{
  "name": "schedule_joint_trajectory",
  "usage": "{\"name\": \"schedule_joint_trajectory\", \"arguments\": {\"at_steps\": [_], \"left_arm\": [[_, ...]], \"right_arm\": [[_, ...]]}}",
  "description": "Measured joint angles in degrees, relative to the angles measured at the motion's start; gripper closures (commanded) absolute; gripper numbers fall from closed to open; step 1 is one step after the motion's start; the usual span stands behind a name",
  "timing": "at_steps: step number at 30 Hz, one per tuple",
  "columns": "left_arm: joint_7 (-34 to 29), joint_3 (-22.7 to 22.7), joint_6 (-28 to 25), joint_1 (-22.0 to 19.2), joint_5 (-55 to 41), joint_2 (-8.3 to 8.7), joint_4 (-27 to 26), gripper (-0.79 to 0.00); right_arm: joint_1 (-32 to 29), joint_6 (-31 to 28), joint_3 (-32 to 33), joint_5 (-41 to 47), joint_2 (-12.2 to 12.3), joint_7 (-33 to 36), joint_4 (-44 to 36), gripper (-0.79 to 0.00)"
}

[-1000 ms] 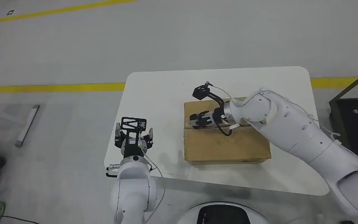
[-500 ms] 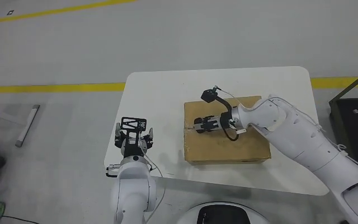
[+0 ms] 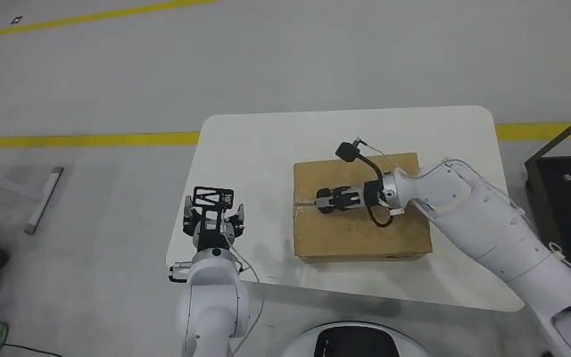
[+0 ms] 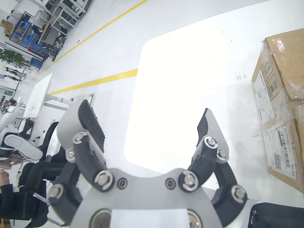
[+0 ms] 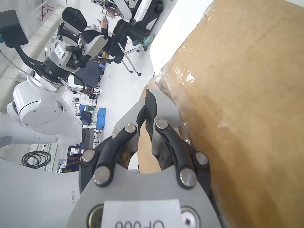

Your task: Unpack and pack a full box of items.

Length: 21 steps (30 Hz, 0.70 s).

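Right gripper (image 3: 323, 200) is lying low over the top of the cardboard box (image 3: 357, 234). Its fingers are pinched together with nothing I can make out between them, and the tip is right by the clear tape (image 5: 180, 79) at the end of the box nearest the other arm. Left gripper (image 4: 147, 117) hangs wide open over the bare table (image 3: 259, 152), well apart from the box. Box sits closed about in the middle of the table. My guess: stiff cardboard, probably heavy-ish if it's full, and that tape looks slick and crinkly. I'd go for the tape edge or the gap between the 2 top flaps, not try lifting the whole thing with 1 gripper.
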Motion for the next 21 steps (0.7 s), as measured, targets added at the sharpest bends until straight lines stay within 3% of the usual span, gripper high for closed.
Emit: {"name": "schedule_joint_trajectory", "arguments": {"at_steps": [21], "left_arm": [[0.0, 0.0, 0.0, 0.0, 0.0, 0.00, 0.0, -0.785]], "right_arm": [[-3.3, 0.5, 3.8, 5.1, 0.4, 1.5, 2.6, 0.000]]}}
